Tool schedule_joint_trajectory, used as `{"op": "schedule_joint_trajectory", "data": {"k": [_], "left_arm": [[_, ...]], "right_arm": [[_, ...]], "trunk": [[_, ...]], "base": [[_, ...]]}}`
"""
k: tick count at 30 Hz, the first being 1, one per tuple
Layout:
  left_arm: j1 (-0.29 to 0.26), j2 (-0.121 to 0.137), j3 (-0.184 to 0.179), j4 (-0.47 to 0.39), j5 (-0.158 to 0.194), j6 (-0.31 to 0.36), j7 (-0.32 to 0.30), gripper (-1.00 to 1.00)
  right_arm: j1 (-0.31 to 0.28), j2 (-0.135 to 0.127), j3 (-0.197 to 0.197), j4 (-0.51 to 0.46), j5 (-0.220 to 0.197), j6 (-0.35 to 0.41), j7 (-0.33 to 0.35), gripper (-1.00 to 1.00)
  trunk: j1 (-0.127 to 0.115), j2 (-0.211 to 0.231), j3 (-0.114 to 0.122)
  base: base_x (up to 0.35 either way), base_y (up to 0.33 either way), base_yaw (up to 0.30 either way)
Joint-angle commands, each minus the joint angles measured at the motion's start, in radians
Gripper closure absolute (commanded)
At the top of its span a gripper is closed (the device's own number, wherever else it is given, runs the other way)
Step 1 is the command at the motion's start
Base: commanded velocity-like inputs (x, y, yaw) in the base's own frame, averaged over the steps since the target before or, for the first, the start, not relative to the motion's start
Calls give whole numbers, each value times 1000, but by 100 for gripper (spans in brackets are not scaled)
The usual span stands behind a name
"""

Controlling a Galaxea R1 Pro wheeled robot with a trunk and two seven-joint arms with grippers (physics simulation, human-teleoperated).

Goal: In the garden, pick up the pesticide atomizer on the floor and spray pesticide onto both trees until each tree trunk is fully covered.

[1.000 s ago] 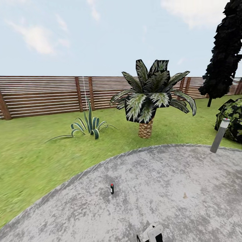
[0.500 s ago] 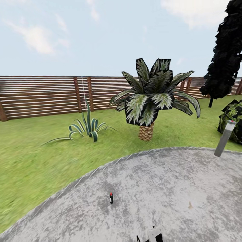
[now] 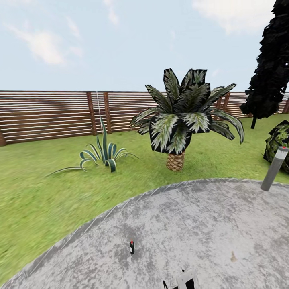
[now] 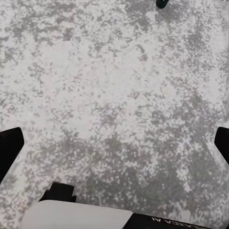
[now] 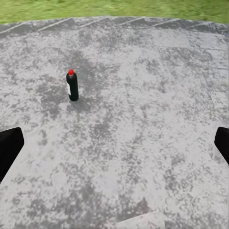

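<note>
The pesticide atomizer (image 3: 131, 247), a small dark bottle with a red dot on top, stands upright on the grey paved floor (image 3: 200, 224) of the garden. In the right wrist view the atomizer (image 5: 72, 86) stands some way ahead of my right gripper (image 5: 114, 143), which is open with its black fingertips (image 5: 9, 145) spread wide. My left gripper (image 4: 114, 143) hangs open over bare paving, with a dark object (image 4: 162, 3) at the picture's edge. A white and black part of my arm (image 3: 183, 280) shows low in the head view. Two trees are in view.
Green lawn (image 3: 40, 192) rings the paving, backed by a brown slat fence (image 3: 48, 114). A short palm (image 3: 176, 120) and a spiky agave (image 3: 102, 154) stand beyond the paving. A grey post (image 3: 274, 168), a bush (image 3: 281, 140) and a dark cypress column (image 3: 271, 68) are at right.
The whole head view has shifted: the camera has moved closer, so the atomizer sits lower in the picture and the plants look slightly larger. The atomizer itself has not moved.
</note>
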Motion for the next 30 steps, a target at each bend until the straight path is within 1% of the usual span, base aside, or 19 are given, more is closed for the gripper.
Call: {"op": "schedule_joint_trajectory", "data": {"k": [1,8,16,21,30], "left_arm": [[0,0,0,0,0,0,0,-100],[0,0,0,0,0,-1,0,-100],[0,0,0,0,0,-1,0,-100],[0,0,0,0,0,-1,0,-100],[0,0,0,0,0,-1,0,-100]], "right_arm": [[0,0,0,0,0,0,0,-100],[0,0,0,0,0,0,0,-100],[0,0,0,0,0,0,0,-100],[0,0,0,0,0,0,0,-100],[0,0,0,0,0,0,0,-100]], "trunk": [[0,0,0],[0,0,0],[0,0,0],[0,0,2],[0,0,6]], "base": [[120,0,0],[199,-52,0],[220,-214,43],[158,-270,218],[136,-284,278]]}}
